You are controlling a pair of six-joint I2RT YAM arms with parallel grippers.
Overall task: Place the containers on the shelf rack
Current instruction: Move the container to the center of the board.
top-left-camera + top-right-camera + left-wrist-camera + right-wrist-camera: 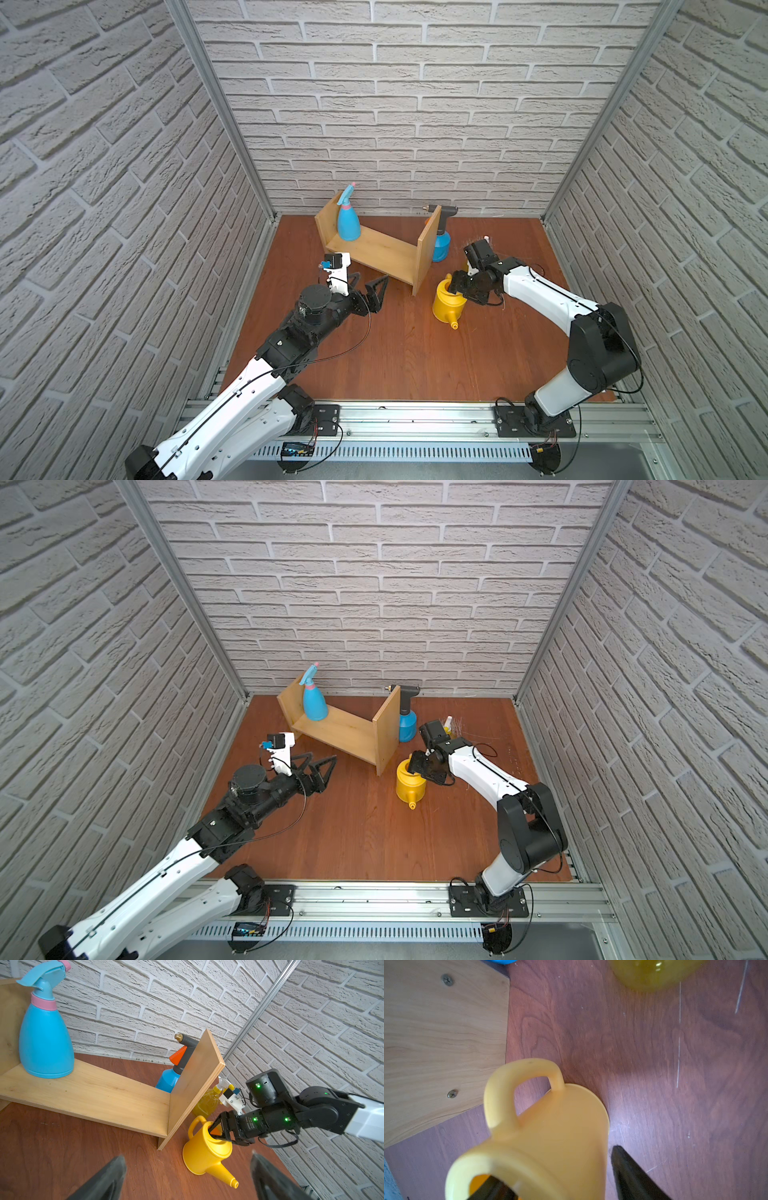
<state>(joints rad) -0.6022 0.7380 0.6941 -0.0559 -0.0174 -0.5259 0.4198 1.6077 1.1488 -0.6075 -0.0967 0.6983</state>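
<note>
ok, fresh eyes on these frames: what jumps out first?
The yellow watering can stands on the table just outside the right end panel of the shelf rack, with the right gripper straddling its rim, one finger inside the opening. On the rack's board only the light-blue spray bottle stands, at the left end. The left gripper hangs open in front of the rack.

Pretty clearly a robotics lab test cell, not anyone's house. The brick-look wall panels (415,104) at 9, 12 and 3 o'clock sit inside bare aluminium posts (219,104). The wood-look tabletop (395,365) ends at 6 o'clock in an extrusion rail (415,417). The left arm (232,399) and right arm (540,286) are bolted to it, with a slotted cable duct (415,451) and loose wiring.
</note>
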